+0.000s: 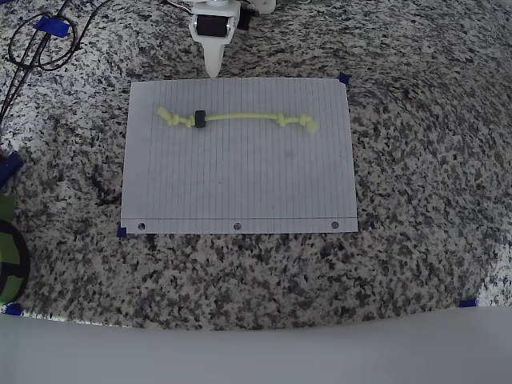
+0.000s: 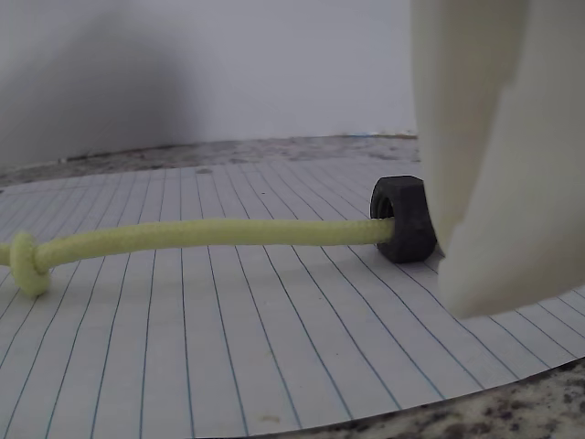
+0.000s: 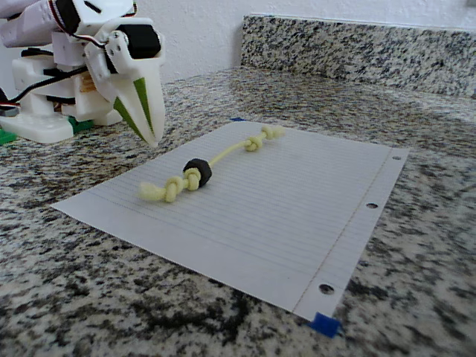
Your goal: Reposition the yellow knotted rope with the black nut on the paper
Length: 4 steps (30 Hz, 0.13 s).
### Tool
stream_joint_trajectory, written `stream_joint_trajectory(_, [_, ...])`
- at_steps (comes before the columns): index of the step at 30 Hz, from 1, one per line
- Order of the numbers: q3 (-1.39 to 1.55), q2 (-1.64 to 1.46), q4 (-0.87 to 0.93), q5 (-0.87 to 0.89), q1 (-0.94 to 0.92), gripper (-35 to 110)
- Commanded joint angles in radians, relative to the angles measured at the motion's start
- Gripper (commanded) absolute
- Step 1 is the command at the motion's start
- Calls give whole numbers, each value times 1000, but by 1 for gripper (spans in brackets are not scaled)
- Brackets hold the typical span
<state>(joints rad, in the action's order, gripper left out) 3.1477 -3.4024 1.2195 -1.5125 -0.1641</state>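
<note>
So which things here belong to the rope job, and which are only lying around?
For the job:
- rope
- nut threaded on it
- paper
- gripper, at the paper's edge

Lying about:
- black cables
- blue tape pieces
- green and black object

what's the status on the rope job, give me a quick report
Gripper fingers together, empty, tip just above the paper edge. Yellow knotted rope lies flat on the sheet, black nut near one knot. Nothing in the way.

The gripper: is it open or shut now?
Shut. In the fixed view the gripper has its two fingers meeting at one tip, holding nothing, above the paper's edge near the nut.
</note>
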Motion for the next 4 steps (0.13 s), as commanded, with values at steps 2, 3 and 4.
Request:
stream_joint_trajectory(2, [2,-6,0,9,5,6])
stream_joint_trajectory(3, [2,-6,0,9,5,6])
stream_joint_trajectory(4, [2,-6,0,9,5,6])
